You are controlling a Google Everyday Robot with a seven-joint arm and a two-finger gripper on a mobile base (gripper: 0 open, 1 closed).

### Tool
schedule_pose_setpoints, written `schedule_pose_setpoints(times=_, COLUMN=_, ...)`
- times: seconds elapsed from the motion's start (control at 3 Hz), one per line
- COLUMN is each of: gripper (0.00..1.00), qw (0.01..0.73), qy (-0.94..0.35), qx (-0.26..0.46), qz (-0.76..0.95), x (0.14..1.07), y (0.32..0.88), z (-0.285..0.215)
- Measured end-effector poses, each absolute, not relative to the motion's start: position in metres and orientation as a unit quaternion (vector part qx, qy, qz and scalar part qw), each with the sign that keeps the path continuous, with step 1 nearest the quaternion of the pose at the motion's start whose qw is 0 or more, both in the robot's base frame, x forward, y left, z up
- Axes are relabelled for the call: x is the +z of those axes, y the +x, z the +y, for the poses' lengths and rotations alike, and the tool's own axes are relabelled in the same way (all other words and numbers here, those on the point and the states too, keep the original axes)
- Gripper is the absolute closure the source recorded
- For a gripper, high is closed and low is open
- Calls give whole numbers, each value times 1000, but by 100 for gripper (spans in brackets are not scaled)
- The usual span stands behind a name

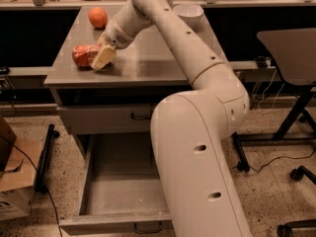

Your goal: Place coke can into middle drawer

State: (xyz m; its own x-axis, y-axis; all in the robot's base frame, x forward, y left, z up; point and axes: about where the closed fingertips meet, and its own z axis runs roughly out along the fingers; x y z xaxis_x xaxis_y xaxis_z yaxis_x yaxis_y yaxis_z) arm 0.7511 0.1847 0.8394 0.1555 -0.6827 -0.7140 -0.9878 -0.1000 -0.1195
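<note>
A: Where's the can?
B: One coke can (pixel 84 55), on its side on the grey cabinet top (pixel 148 65), near the left front corner.
A: Gripper?
B: One gripper (pixel 102 58), low over the top, right against the can's right end. Spread or clamped on it: can't tell from this view.
A: Drawers?
B: Two visible. The middle drawer (pixel 116 194) is pulled all the way out at the bottom, low front panel toward the camera, with one small dark handle (pixel 147 227). Above it is one closed drawer (pixel 94 119) with a taller front, directly under the cabinet top.
A: Anything else on top?
B: One orange (pixel 98 17), behind the can and apart from it. One white bowl (pixel 188 13) at the back right, well apart from both.
A: Arm?
B: One white arm (pixel 197 132), rising from the lower foreground and reaching left across the top; it hides the right part of both drawers.
A: Floor?
B: One cardboard box (pixel 12 181) at the left edge.
</note>
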Motion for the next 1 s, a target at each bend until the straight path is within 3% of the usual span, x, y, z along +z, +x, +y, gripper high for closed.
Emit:
schedule_pose_setpoints(times=0.67, gripper=96, qw=334, qy=-699, qx=248, qz=581, x=872, y=726, z=169)
schedule_pose_setpoints(times=1.0, gripper=100, qw=376, qy=-719, qx=236, qz=535, x=917, y=675, z=146)
